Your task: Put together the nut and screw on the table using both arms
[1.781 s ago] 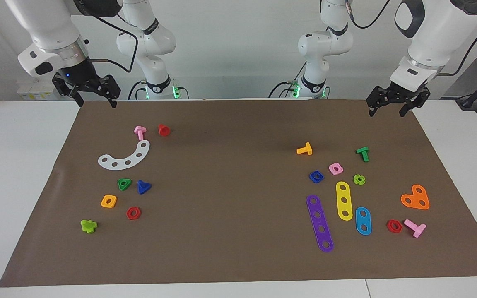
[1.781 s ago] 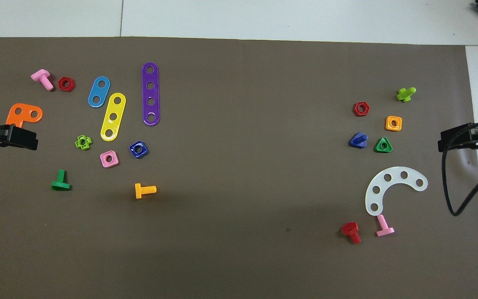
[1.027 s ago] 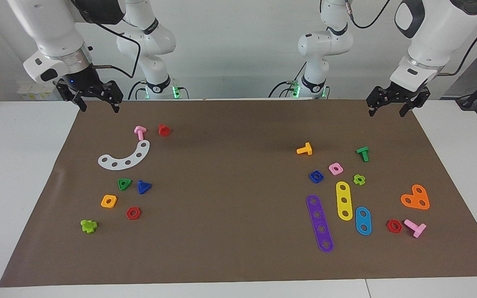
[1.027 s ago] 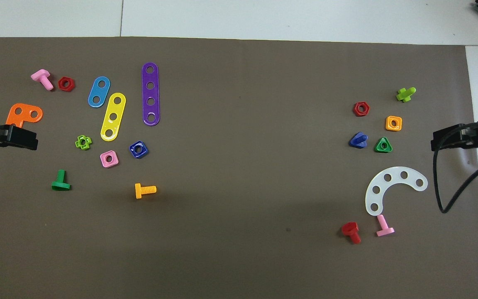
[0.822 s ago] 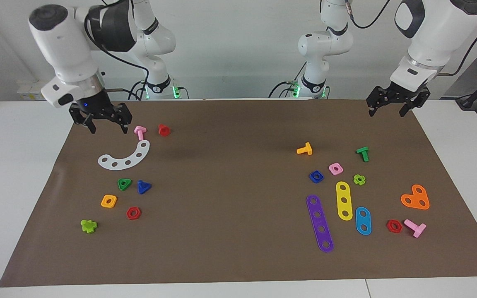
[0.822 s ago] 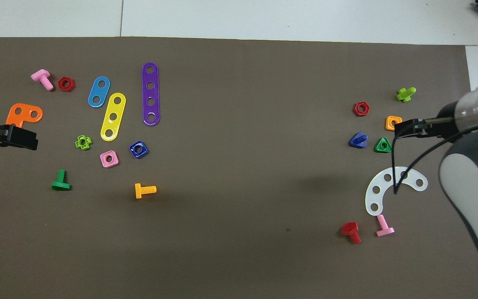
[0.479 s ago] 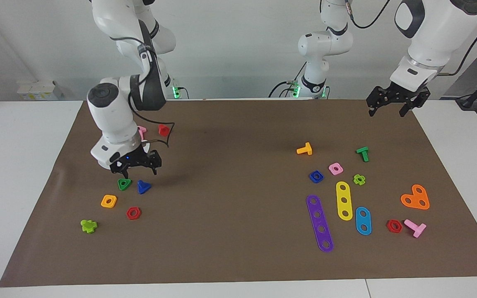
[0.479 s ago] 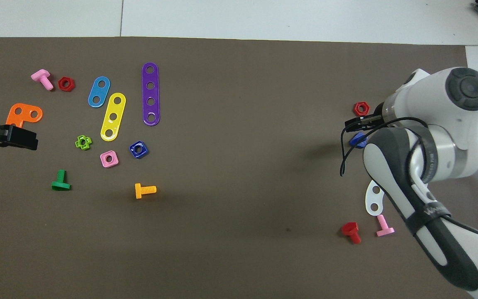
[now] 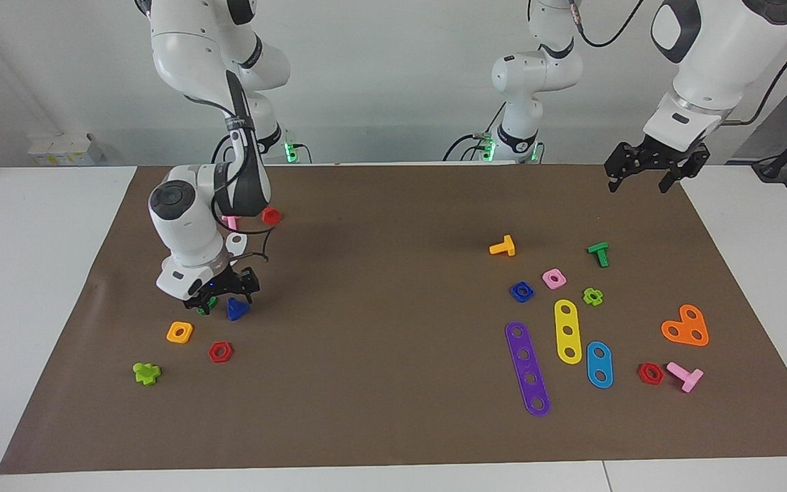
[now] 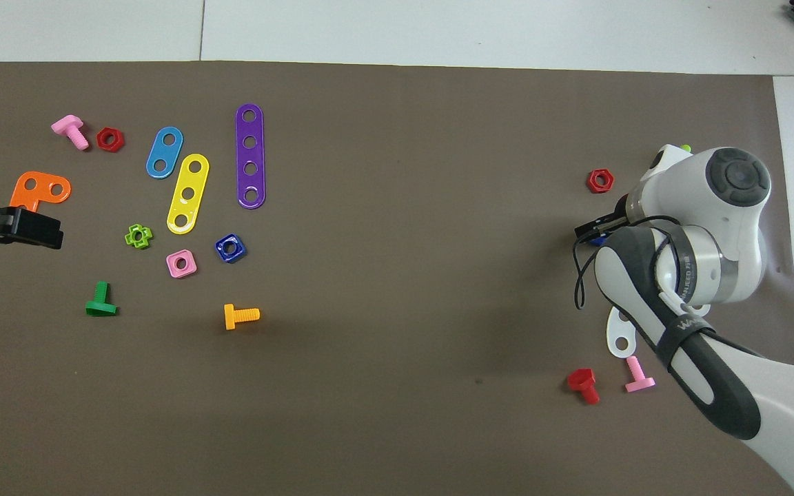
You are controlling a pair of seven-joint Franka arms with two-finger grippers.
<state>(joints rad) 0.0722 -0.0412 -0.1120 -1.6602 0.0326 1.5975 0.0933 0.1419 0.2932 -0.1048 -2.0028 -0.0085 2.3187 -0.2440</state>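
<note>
Right gripper (image 9: 225, 298) down low at the blue triangular-head screw (image 9: 236, 309) beside the green triangular nut (image 9: 209, 301), jaws open above it and nothing gripped, left gripper (image 9: 653, 169) waiting open over the mat's edge, blue square nut (image 9: 522, 292) untouched beside the pink square nut (image 9: 554, 278).

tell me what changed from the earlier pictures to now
The right gripper swung from the mat's robot-side corner out and down to the blue screw, fingers open above it, not yet lifted. The left gripper waited in place, open. The blue nut and other parts did not move.
</note>
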